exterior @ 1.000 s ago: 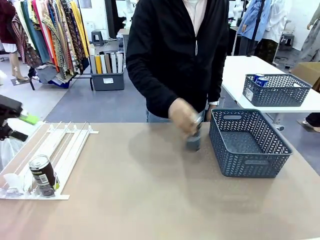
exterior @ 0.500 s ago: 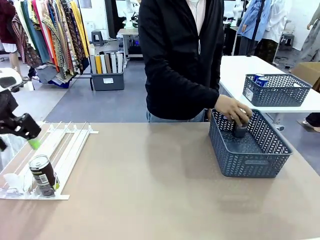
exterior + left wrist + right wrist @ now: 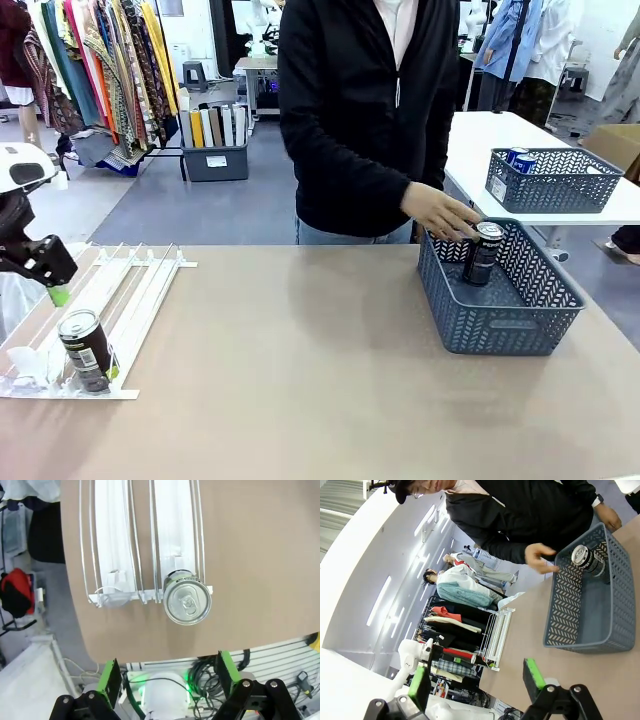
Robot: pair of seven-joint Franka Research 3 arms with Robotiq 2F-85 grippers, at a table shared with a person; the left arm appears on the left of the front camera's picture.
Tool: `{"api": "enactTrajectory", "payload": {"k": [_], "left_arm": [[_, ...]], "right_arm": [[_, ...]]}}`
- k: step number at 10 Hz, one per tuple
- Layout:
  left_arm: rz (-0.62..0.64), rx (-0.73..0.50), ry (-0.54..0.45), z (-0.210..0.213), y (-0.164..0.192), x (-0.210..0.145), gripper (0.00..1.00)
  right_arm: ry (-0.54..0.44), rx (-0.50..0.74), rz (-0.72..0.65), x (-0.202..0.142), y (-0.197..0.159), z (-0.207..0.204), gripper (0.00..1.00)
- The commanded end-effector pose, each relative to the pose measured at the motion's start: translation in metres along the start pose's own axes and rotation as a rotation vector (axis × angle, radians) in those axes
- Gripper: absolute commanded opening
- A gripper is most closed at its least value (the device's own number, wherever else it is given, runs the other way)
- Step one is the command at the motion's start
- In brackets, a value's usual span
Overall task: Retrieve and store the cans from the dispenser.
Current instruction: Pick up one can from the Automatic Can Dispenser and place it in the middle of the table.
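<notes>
The white dispenser [image 3: 130,285] lies at the table's left, with a dark can [image 3: 85,350] standing at its near end. My left gripper [image 3: 50,285] hovers open off the rack's near end, on the near side of that can. From the left wrist the can's silver top [image 3: 187,604] sits at the end of the dispenser [image 3: 115,540], beyond my open left gripper [image 3: 167,675]. A second dark can [image 3: 483,252] stands in the blue-grey basket [image 3: 500,330], the person's hand [image 3: 440,212] just beside it. My right gripper [image 3: 477,677] is open and empty, facing the basket [image 3: 570,630] and its can [image 3: 587,560].
The person stands at the far side, behind the basket. On a white table behind them stands another basket [image 3: 555,185] holding blue cans. Clear plastic stoppers [image 3: 25,372] close the dispenser's near end. Bare tabletop lies between dispenser and basket.
The person carried a dark can from the table's middle into the basket and took the hand off it. My left gripper dropped closer to the dispenser.
</notes>
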State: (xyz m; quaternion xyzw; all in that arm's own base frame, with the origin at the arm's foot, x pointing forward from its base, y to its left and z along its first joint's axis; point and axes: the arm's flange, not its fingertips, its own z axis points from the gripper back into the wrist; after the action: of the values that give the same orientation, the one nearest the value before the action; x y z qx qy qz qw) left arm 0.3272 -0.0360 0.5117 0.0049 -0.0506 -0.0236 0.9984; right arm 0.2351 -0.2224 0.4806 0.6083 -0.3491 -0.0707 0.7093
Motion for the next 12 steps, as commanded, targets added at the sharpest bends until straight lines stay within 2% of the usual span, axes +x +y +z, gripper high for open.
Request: {"api": "enactTrajectory", "payload": {"k": [1, 3, 6, 9, 10, 12], "left_arm": [[0.014, -0.004, -0.012, -0.001, 0.002, 0.000, 1.00], [-0.014, -0.030, -0.006, -0.011, -0.011, 0.010, 1.00], [0.099, 0.015, 0.059, -0.049, -0.013, 0.028, 1.00], [0.074, -0.112, 0.052, -0.075, -0.013, 0.033, 1.00], [0.089, -0.115, 0.029, -0.081, -0.014, 0.034, 1.00], [0.111, -0.101, 0.075, -0.094, -0.010, 0.041, 1.00]], "right_arm": [[-0.021, 0.022, 0.011, 0.003, 0.002, -0.002, 1.00], [-0.021, 0.022, 0.011, 0.003, 0.002, -0.002, 1.00], [-0.021, 0.022, 0.011, 0.003, 0.002, -0.002, 1.00], [-0.021, 0.022, 0.011, 0.003, 0.002, -0.002, 1.00], [-0.021, 0.022, 0.011, 0.003, 0.002, -0.002, 1.00], [-0.021, 0.022, 0.011, 0.003, 0.002, -0.002, 1.00]]}}
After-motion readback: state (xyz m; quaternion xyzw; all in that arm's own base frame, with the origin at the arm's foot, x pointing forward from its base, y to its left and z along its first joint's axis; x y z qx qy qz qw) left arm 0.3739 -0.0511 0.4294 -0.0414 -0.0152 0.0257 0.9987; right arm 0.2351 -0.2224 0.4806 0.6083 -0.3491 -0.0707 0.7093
